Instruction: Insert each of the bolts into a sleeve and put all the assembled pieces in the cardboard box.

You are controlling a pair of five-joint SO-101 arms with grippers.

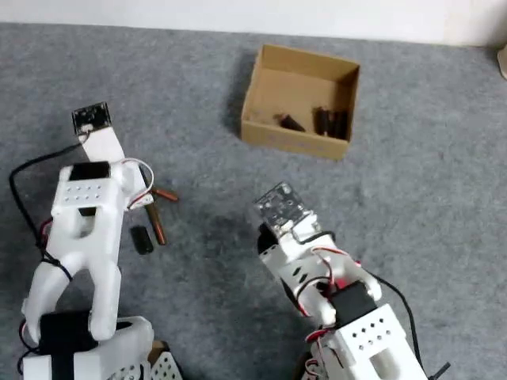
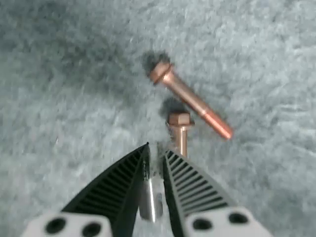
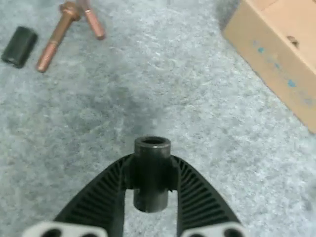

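Biggest risk: the mating step, imo. The right claw (image 3: 149, 168) pinches the held sleeve (image 3: 152, 175) upright with its bore facing up, but both bolts lie flat on the tabletop (image 1: 412, 237). A bolt has to get lifted and lined up with a small hole. Any tilt and it probably catches on the rim or drops.
Pickup risk: the near bolt (image 2: 180, 133) and far bolt (image 2: 192, 101) lie at an angle, nearly touching. Grabbing one could nudge the other and send it rolling.
Left claw: the left claw (image 2: 157, 149) is pressed nearly together, just a thin gap. Its tips sit right at the near bolt's shank, which runs behind one fingertip. I can't tell if it actually has hold of the bolt.
Left arm pose: stretched forward on the left, wrist bent down over the bolts.
Right arm pose: mid-tabletop, between the bolts and the box, apart from both.
Loose sleeve: the loose sleeve (image 1: 141, 239) lies flat just beside the near bolt.
Cardboard box: the cardboard box (image 1: 293, 138) sits at the far side, well apart from both claws, with a few dark finished pieces (image 1: 333, 121) inside.
Progress: looks like two pairs left.
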